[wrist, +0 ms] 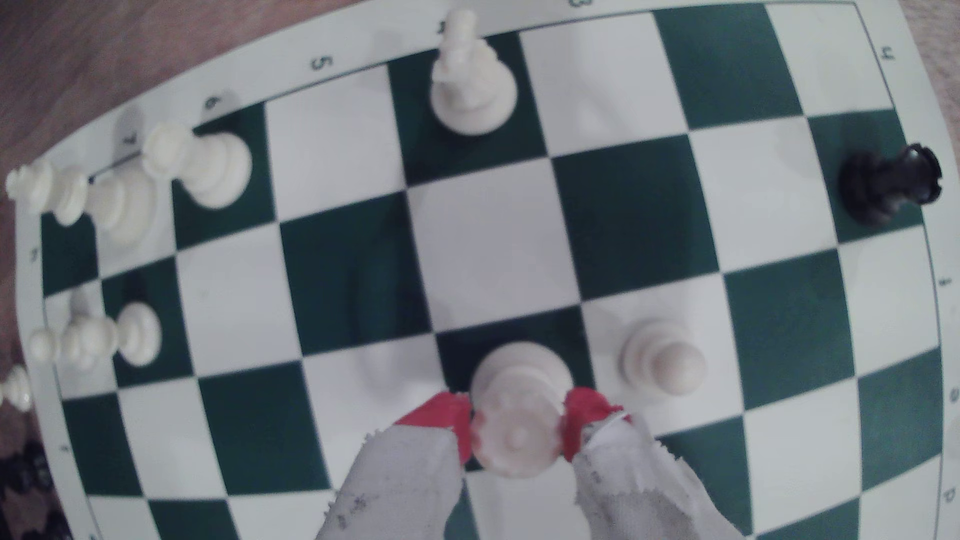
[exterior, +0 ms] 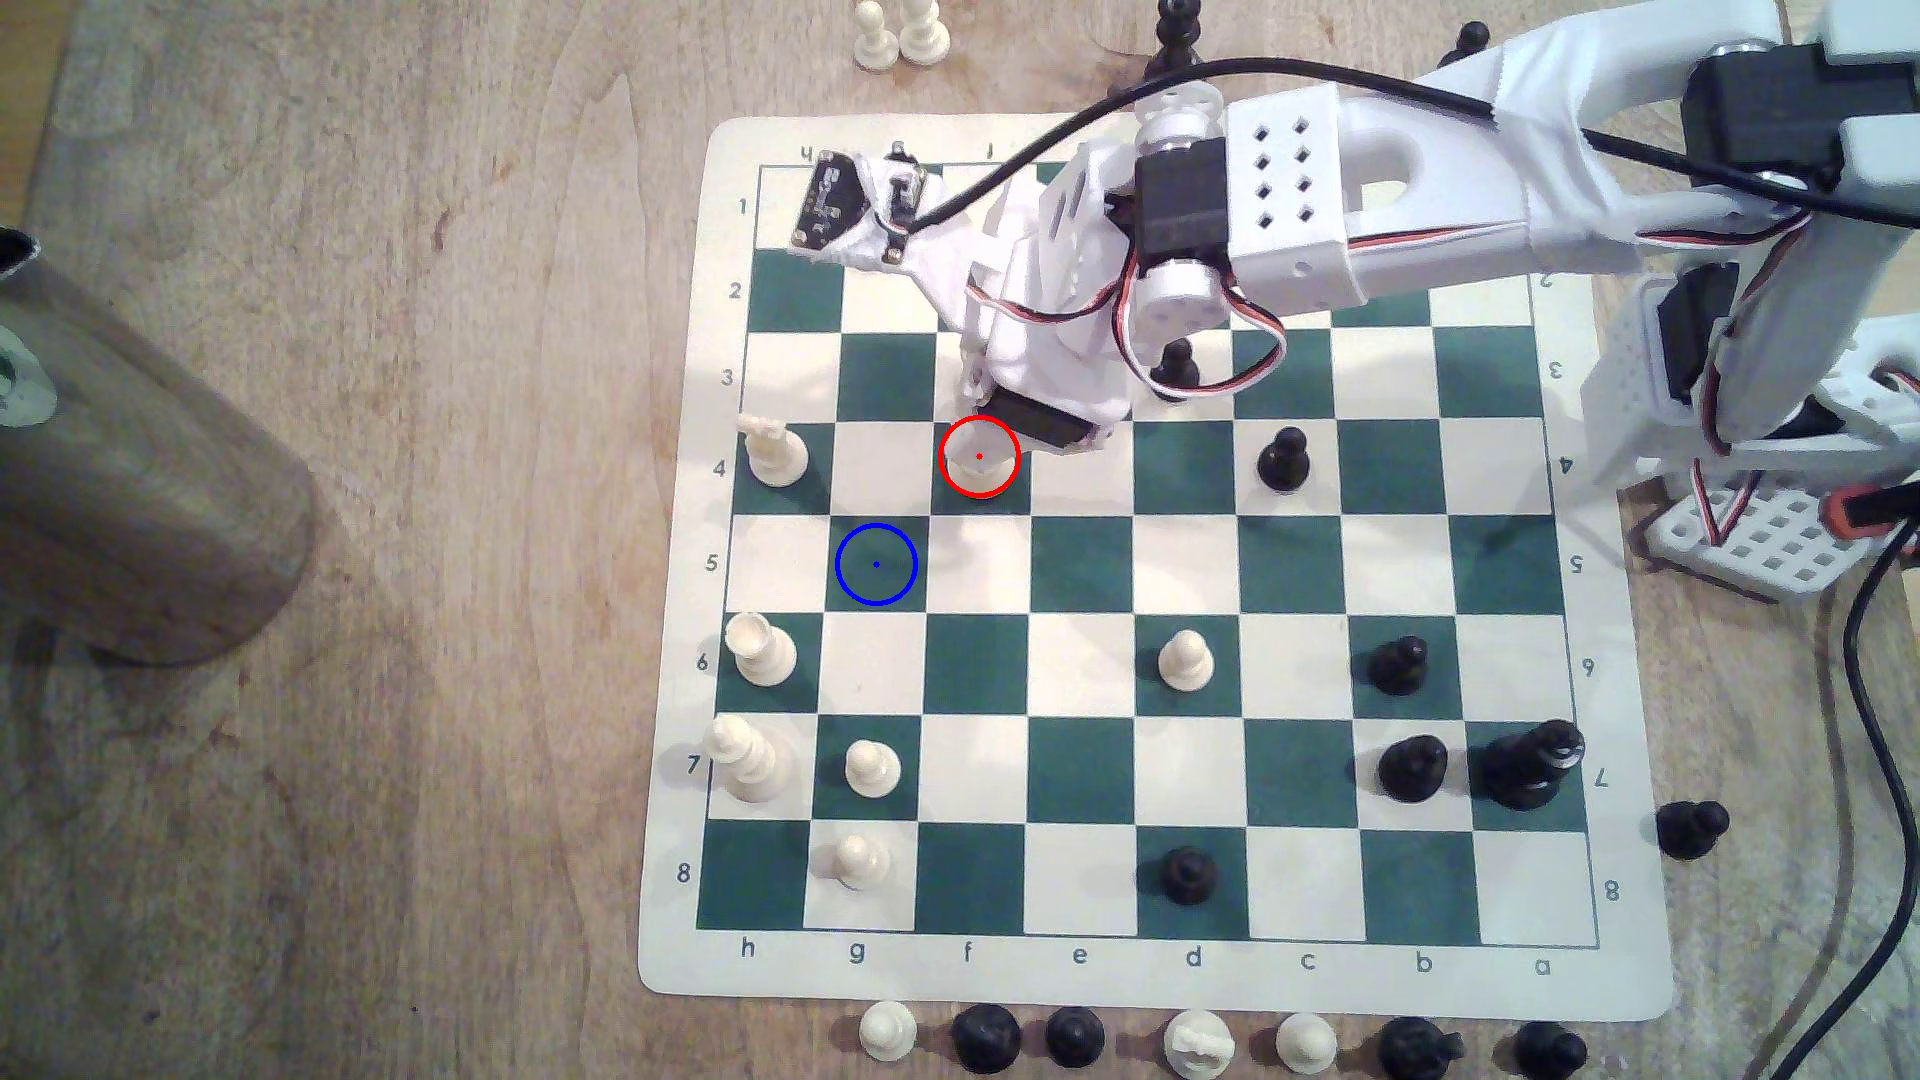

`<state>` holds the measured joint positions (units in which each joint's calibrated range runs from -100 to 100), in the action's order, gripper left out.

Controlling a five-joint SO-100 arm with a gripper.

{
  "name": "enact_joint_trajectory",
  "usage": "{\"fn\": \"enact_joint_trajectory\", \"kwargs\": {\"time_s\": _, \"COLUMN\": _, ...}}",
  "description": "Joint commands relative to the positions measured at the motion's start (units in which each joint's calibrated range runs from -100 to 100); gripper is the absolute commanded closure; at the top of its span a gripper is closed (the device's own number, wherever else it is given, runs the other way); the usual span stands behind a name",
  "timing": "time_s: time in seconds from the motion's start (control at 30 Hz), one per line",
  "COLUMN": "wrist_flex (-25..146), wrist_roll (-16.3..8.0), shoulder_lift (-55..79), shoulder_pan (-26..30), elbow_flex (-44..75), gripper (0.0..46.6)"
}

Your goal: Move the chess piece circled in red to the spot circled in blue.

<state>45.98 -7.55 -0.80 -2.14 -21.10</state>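
Soft, even indoor light with faint shadows; the wrist view is blurred and bowed at its edges.

Pincer (wrist: 517,428) red tips pressed against both sides of cream crowned piece (wrist: 517,410), upright on green square.

The arm reaches down, its claw (wrist: 517,426) apparently closed, red-tipped fingers (wrist: 441,418) pressing inward.

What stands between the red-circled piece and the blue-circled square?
Nothing visible does. The gripper closes on the red-circled piece, and the blue-circled square is bare, diagonally adjacent. The nearest cream piece stands off that path.
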Motion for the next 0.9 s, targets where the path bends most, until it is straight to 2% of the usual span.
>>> {"fn": "enact_joint_trajectory", "kwargs": {"time_s": 0.0, "wrist_flex": 0.5, "wrist_roll": -0.1, "shoulder_lift": -2.9, "shoulder_pan": 0.1, "elbow_flex": 3.3, "gripper": 43.2}}
{"fn": "enact_joint_trajectory", "kwargs": {"time_s": 0.23, "wrist_flex": 9.9, "wrist_roll": -0.5, "shoulder_lift": -11.9, "shoulder_pan": 0.9, "elbow_flex": 4.4, "gripper": 43.6}}
{"fn": "enact_joint_trajectory", "kwargs": {"time_s": 0.43, "wrist_flex": 20.5, "wrist_roll": -0.9, "shoulder_lift": -16.4, "shoulder_pan": 1.8, "elbow_flex": 13.4, "gripper": 43.9}}
{"fn": "enact_joint_trajectory", "kwargs": {"time_s": 0.53, "wrist_flex": 22.3, "wrist_roll": -1.4, "shoulder_lift": -14.0, "shoulder_pan": 3.1, "elbow_flex": 18.6, "gripper": 43.9}}
{"fn": "enact_joint_trajectory", "kwargs": {"time_s": 0.7, "wrist_flex": 24.6, "wrist_roll": -2.6, "shoulder_lift": -2.4, "shoulder_pan": 7.1, "elbow_flex": 31.9, "gripper": 44.7}}
{"fn": "enact_joint_trajectory", "kwargs": {"time_s": 0.87, "wrist_flex": 24.0, "wrist_roll": -3.0, "shoulder_lift": 6.8, "shoulder_pan": 7.7, "elbow_flex": 40.3, "gripper": 44.8}}
